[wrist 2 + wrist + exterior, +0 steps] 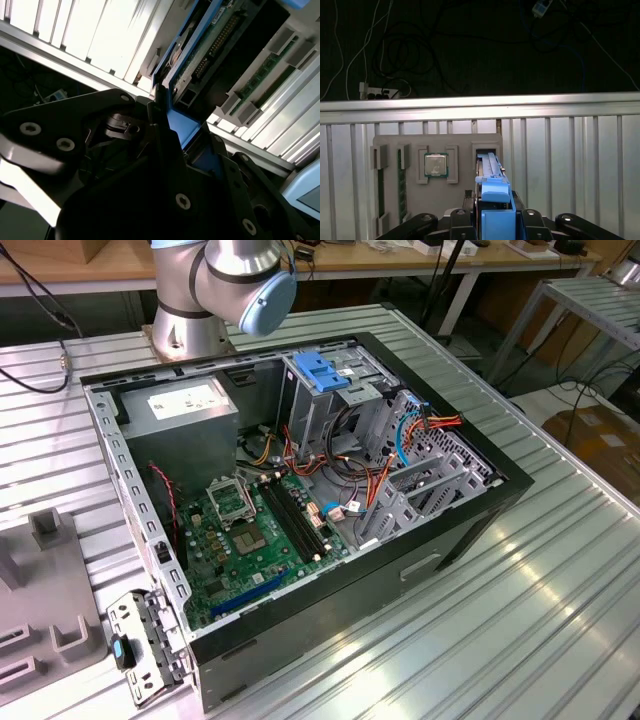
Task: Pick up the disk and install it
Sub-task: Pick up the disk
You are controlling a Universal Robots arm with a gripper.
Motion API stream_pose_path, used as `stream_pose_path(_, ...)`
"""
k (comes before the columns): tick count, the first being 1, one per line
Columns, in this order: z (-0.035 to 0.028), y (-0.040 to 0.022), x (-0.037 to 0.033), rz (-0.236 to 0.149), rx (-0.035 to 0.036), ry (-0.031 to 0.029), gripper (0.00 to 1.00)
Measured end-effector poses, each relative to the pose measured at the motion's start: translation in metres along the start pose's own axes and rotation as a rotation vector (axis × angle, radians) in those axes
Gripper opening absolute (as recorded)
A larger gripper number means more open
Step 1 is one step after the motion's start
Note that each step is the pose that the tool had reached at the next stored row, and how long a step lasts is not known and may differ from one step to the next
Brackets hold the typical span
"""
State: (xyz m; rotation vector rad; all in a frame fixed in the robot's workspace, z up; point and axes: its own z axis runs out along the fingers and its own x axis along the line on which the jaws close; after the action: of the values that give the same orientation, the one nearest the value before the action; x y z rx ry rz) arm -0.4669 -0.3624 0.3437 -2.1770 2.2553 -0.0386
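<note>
Gripper (495, 222) jaws are pinched, as far as can be judged, on the blue end of the disk (489, 167), which stands on edge in a slot of the grey tray (465, 142) beside a processor (436, 165). A straight lift along the slot is advised, lest the rails bind.

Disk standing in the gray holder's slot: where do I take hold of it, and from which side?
Grip the disk by its blue end tab, clamping across the two broad flat faces. It stands on edge in a slot of the gray holder, tab end sticking out, so come in from that end, in line with the slot.
</note>
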Motion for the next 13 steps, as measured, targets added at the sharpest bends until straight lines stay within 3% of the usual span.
stream_pose_path(13, -0.0072, -0.0002, 0.0001, 0.000, 0.0001, -0.0008, 0.37)
